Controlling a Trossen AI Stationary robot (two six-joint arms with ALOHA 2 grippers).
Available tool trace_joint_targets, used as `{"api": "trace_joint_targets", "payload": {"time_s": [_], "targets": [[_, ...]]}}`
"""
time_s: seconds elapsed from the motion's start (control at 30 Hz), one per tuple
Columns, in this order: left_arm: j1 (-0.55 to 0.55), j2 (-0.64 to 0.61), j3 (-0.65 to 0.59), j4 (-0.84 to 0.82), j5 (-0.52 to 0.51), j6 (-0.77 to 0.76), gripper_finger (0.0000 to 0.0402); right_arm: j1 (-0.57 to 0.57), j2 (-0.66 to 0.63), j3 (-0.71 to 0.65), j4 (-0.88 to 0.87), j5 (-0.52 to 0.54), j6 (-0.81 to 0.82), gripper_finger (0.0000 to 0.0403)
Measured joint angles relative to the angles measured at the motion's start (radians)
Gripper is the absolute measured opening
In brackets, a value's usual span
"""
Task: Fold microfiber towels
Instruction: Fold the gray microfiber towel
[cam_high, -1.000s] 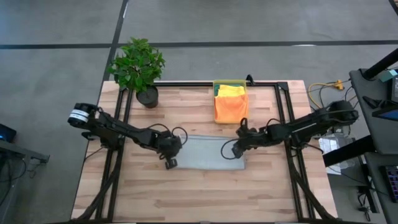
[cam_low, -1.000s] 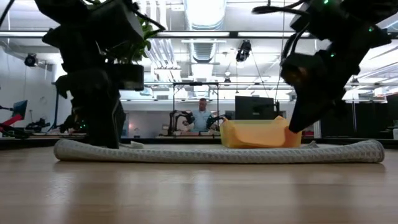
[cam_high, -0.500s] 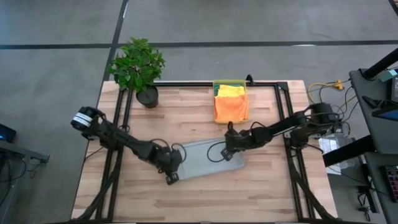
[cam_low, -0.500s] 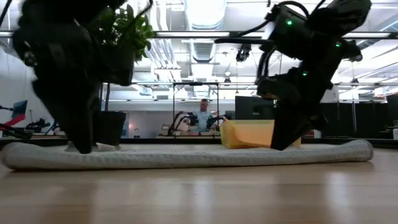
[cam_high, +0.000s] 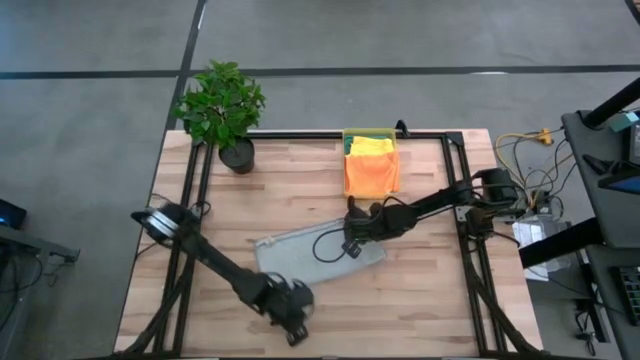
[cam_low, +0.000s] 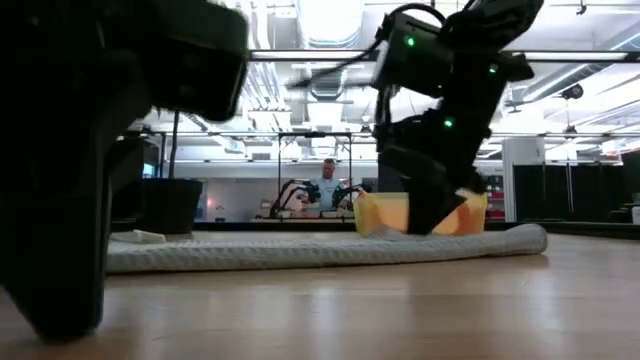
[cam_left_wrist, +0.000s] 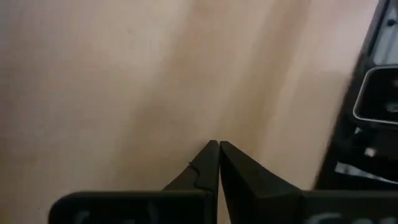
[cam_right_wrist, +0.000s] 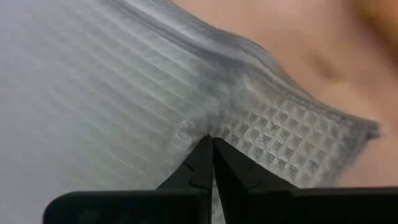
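A light grey microfiber towel (cam_high: 315, 255) lies flat and slantwise on the wooden table, folded to a long band (cam_low: 300, 250). My right gripper (cam_high: 351, 247) stands on its right part, shut, tips in the cloth (cam_right_wrist: 211, 138). My left gripper (cam_high: 293, 337) is off the towel near the table's front edge, shut over bare wood (cam_left_wrist: 217, 144) with nothing between its fingers. An orange towel (cam_high: 370, 176), a yellow towel (cam_high: 373, 147) and a teal one (cam_high: 349, 147) lie in the yellow bin (cam_high: 395, 160). My right gripper has its shut fingertips in the grey towel's top layer (cam_right_wrist: 231, 127), a short way in from its hemmed edge near a corner (cam_right_wrist: 367, 130). The cloth puckers toward the tips. The fingers come steeply from above. The towel lies on the table.
A potted plant (cam_high: 223, 108) stands at the far left corner. The yellow bin (cam_low: 410, 215) sits at the far edge, right behind the right gripper. Black frame rails (cam_high: 455, 180) run along the table's sides. A person (cam_low: 325, 185) sits in the room beyond.
My left gripper has left the towel's left end and gone toward the near edge, rolling as it went. My right gripper has gone toward the table's left and lower. The towel has swung slantwise, its right end drawn leftward, its left end shifted left.
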Motion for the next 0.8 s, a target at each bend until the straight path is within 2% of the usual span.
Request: {"api": "trace_joint_targets", "payload": {"time_s": [0.03,0.17,0.4,0.47,0.63,0.8], "targets": [[-0.002,0.014,0.043,-0.020,-0.003,-0.003,0.0000,0.000,-0.001,0.013,-0.048,0.028,0.003,0.0008],[-0.014,0.003,0.152,-0.198,-0.117,0.006,0.0000,0.020,-0.025,0.030,-0.170,0.148,0.016,0.0008],[0.067,-0.083,0.157,-0.247,-0.152,0.197,0.0000,0.122,-0.185,0.001,-0.217,0.259,0.160,0.0008],[0.124,-0.096,0.146,-0.245,-0.140,0.295,0.0000,0.180,-0.250,-0.013,-0.207,0.293,0.221,0.0008],[0.317,-0.104,0.143,-0.171,-0.012,0.608,0.0000,0.363,-0.366,-0.029,-0.201,0.408,0.351,0.0008],[0.526,-0.088,0.134,-0.037,0.087,0.913,0.0000,0.558,-0.407,-0.023,-0.188,0.525,0.515,0.0008]]}}
